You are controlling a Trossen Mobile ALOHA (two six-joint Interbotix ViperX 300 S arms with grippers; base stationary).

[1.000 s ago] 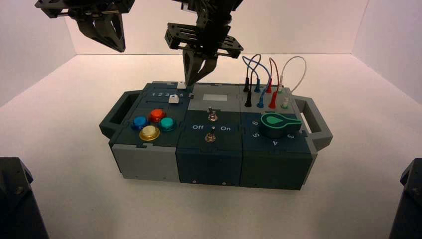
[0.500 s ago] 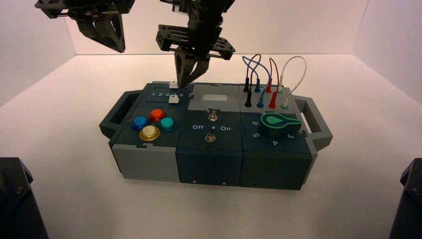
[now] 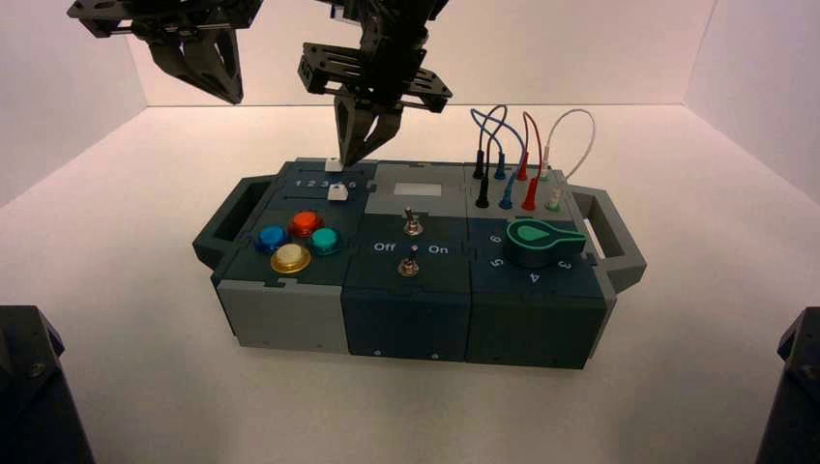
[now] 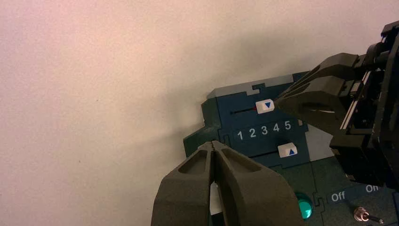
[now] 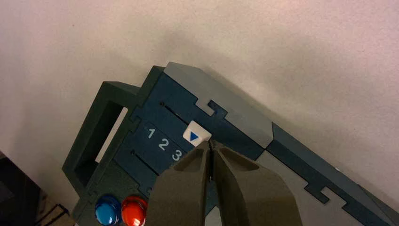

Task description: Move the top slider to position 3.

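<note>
Beside the top slider (image 4: pixel 264 106), right gripper (image 5: pixel 210 149) closed; arrow near 3.

White top slider (image 4: pixel 265 106) bears a blue triangle; numeral 3 (image 4: pixel 264 131) white on teal.

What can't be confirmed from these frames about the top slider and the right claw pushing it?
- Contact: in the right wrist view the shut right claw tip sits at the top slider; actual touch cannot be told.
- Numerals 4 and 5: hidden there by the claw; position 3 is partly covered.
- Slider setting: numerals too small in the high view; the left wrist view puts the slider about over the 3.
- Left claw: shut, idle, raised off the box's left end.
</note>
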